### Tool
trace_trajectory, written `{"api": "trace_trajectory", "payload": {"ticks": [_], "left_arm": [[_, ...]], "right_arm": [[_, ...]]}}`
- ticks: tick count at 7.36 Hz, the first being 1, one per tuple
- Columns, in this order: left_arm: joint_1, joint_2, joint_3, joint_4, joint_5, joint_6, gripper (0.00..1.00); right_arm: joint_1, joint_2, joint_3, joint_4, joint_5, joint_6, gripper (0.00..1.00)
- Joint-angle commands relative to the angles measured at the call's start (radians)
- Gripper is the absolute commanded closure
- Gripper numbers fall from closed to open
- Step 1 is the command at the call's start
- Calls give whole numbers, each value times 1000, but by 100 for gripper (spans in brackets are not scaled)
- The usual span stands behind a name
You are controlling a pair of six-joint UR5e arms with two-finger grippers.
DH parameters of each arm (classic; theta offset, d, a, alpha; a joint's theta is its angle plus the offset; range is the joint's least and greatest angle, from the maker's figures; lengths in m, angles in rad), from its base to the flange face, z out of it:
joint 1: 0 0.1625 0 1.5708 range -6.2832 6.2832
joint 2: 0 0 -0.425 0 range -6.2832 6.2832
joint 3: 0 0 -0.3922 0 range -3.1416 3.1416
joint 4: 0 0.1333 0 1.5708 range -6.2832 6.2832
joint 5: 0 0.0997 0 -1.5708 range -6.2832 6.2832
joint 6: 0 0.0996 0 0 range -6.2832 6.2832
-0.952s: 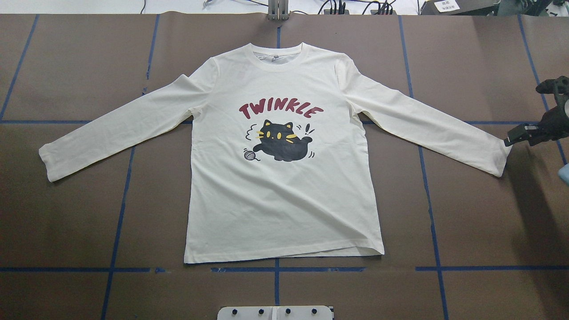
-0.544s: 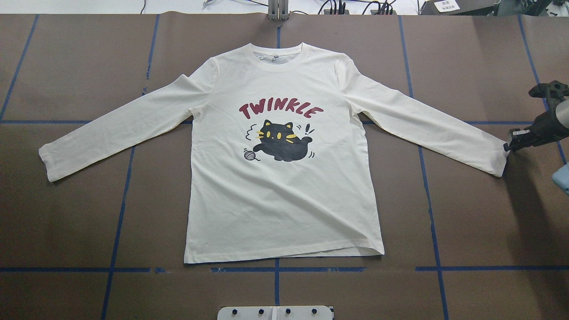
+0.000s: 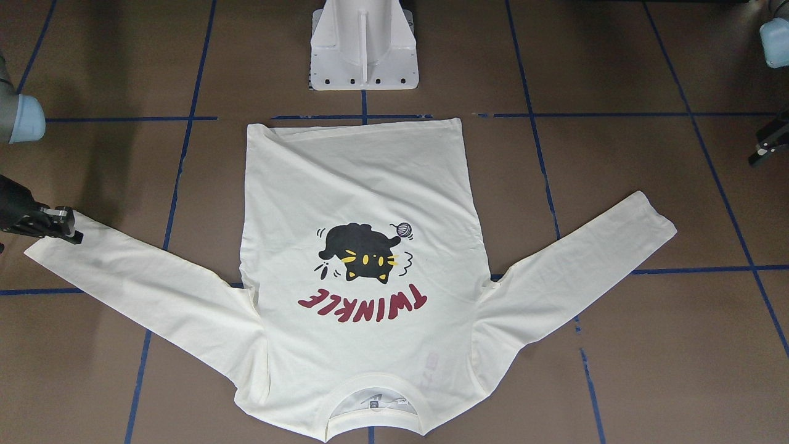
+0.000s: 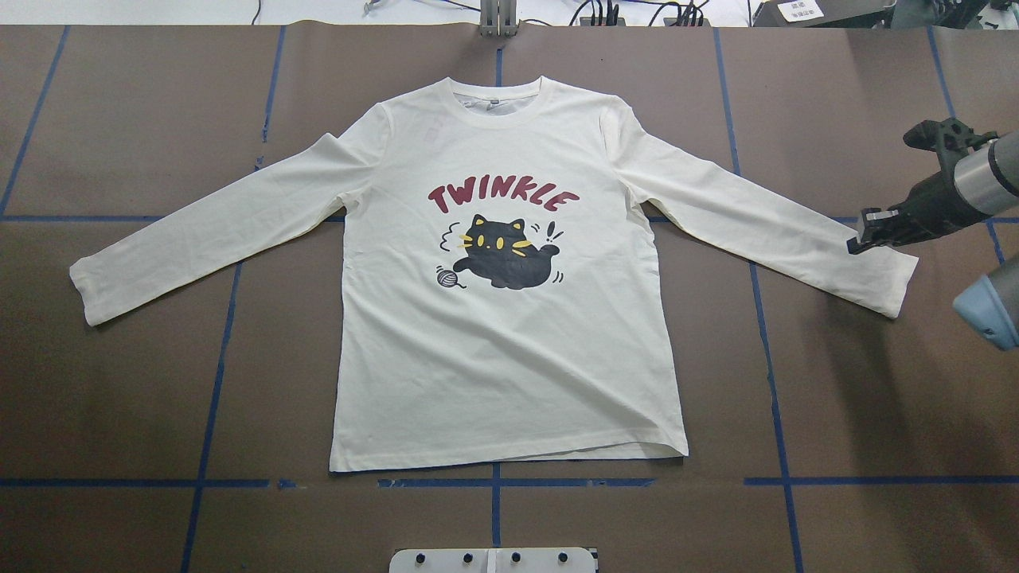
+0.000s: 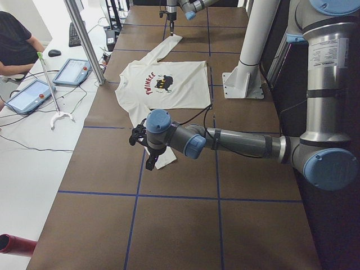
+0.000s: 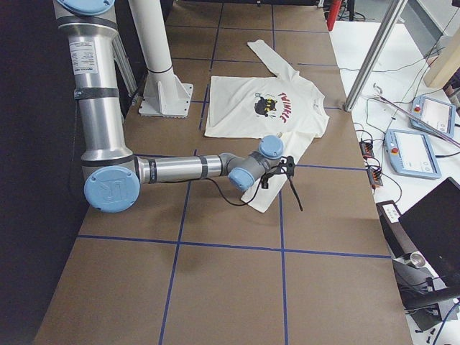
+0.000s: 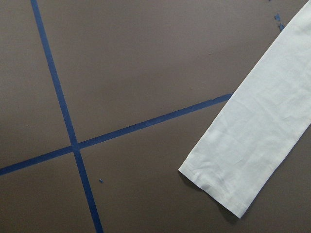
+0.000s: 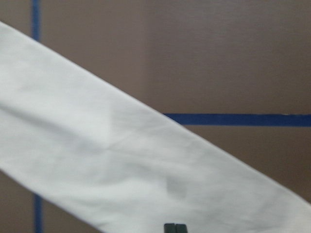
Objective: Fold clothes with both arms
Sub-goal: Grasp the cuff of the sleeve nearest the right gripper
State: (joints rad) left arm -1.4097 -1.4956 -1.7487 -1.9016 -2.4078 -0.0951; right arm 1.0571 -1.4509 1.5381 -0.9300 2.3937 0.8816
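overhead exterior: the t-shirt (image 4: 509,358) lies flat and print-up at the middle of the table (image 4: 159,398), collar away from the robot, both sleeves spread outward. the right gripper (image 4: 864,237) has travelled inward from a position just off the cuff edge and now stands over the right sleeve (image 4: 756,223), near its cuff. the cloth has not shifted. judgement: this is the approach to a first sleeve pick; no fold is made yet. whether the fingers are spread or pressed together cannot be told here. the left arm is absent from this view.

exterior front-facing: this view adds the left gripper (image 3: 767,143), part-cropped at the frame edge and well apart from the left sleeve (image 3: 585,259). its finger state cannot be told.

exterior left: this shows what the overhead omits. the left arm reaches out high, with its gripper near the left cuff. finger state is not to be judged from here.

exterior right: the right gripper hangs above the end of the right sleeve. contact with the cloth cannot be confirmed.

left wrist-mounted: the left cuff (image 7: 218,179) lies flat beside crossing blue tape lines (image 7: 63,107). no fingers are in view.

right wrist-mounted: sleeve cloth fills most of the frame. only a dark stub (image 8: 175,227) shows at the bottom edge, so the opening stays unknown.
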Motion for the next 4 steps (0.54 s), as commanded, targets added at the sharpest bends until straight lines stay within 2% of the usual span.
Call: {"api": "trace_trajectory", "payload": {"ticks": [1, 2, 3, 4], "left_arm": [[0, 2, 2, -1, -1, 0, 0], [0, 0, 2, -1, -1, 0, 0], [0, 0, 0, -1, -1, 0, 0], [0, 0, -2, -1, -1, 0, 0]], "right_arm": [[-87, 84, 65, -7, 2, 225, 100], [-85, 72, 53, -7, 2, 226, 100], [-54, 48, 36, -7, -11, 223, 67], [-13, 5, 10, -4, -43, 194, 64]]}}
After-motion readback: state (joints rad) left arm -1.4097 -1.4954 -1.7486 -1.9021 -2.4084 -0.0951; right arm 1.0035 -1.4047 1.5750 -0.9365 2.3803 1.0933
